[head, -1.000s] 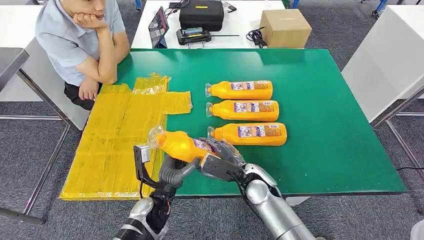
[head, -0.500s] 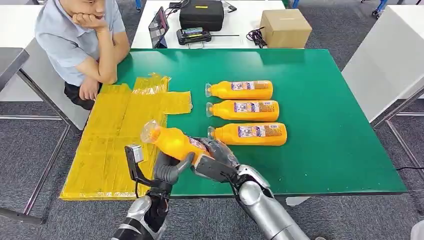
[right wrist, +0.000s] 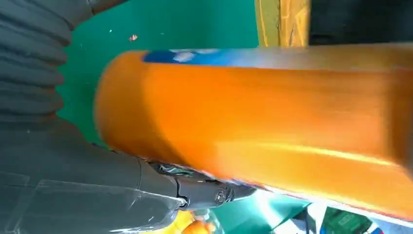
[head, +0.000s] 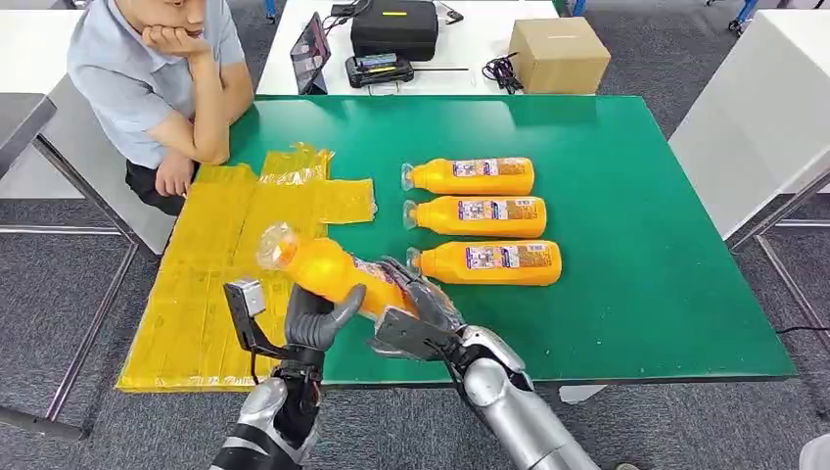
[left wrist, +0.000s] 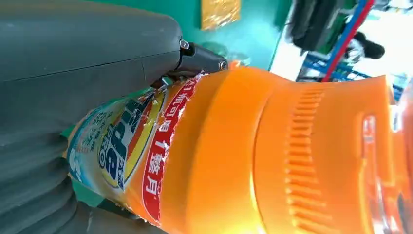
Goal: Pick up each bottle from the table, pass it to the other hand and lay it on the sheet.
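I see the yellow sheet point(head: 235, 264) on the green worktop point(head: 626, 225). My left hand point(head: 318, 318) and right hand point(head: 416, 313) both grip one orange bottle point(head: 328, 274) above its near edge; three bottles point(head: 484, 220) lie beyond.

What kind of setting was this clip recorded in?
Probably a robotics lab or test room: a green work table with staged orange bottles, a white table behind holding a black equipment case and cardboard box, and a seated person watching.
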